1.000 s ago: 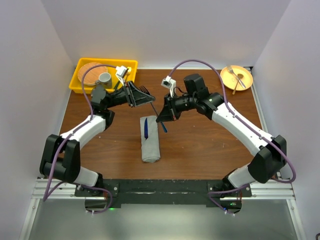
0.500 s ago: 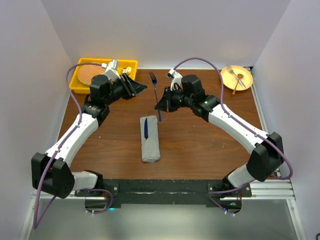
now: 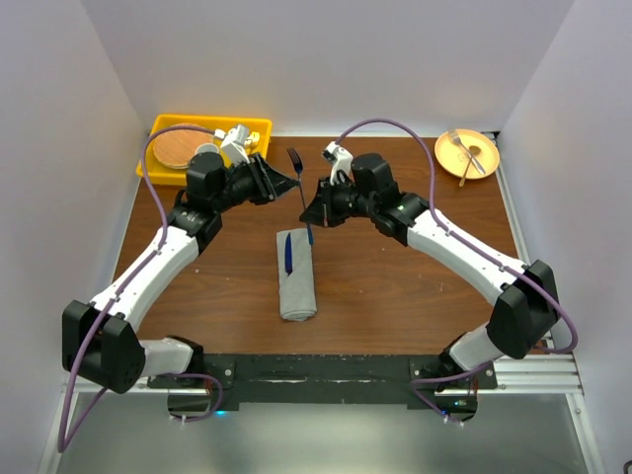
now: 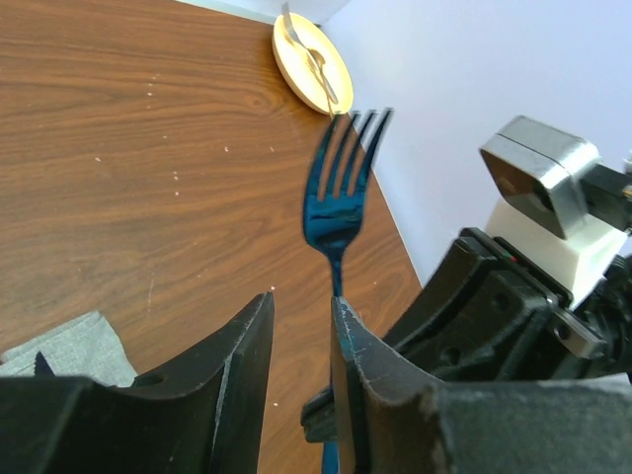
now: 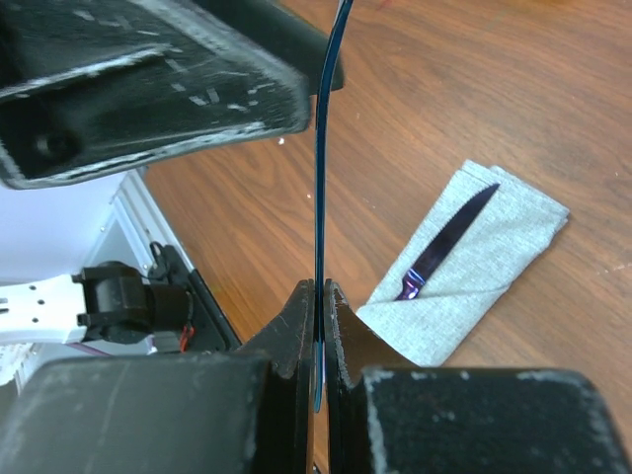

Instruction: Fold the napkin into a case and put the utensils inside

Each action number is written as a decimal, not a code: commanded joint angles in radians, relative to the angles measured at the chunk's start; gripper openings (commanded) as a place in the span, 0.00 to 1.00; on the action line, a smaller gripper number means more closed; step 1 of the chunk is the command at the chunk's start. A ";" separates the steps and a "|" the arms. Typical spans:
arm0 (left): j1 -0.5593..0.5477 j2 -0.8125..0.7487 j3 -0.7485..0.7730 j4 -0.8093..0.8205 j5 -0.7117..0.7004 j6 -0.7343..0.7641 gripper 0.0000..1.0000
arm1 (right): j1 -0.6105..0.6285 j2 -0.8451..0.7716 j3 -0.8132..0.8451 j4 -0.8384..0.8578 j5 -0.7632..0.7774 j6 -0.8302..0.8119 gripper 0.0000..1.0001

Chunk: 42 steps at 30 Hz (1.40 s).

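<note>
The fork (image 3: 295, 163) stood nearly upright in the air, above the far middle of the table (image 3: 395, 276), tines up. The right gripper (image 5: 318, 291) was clenched on its blue handle. The left gripper (image 4: 301, 301) faced it from the left with fingers parted and nothing between them, and the fork's neck was just beside one finger. Nearer, the case (image 3: 297, 286) lay mid-table with the knife (image 5: 444, 242) poking from its far end. A yellow tray (image 3: 257, 126) sat far left and a yellow plate (image 3: 489, 148) far right.
</note>
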 commanded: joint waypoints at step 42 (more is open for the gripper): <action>-0.007 0.004 0.014 -0.004 0.041 0.023 0.00 | 0.044 -0.036 -0.005 0.023 -0.005 -0.092 0.00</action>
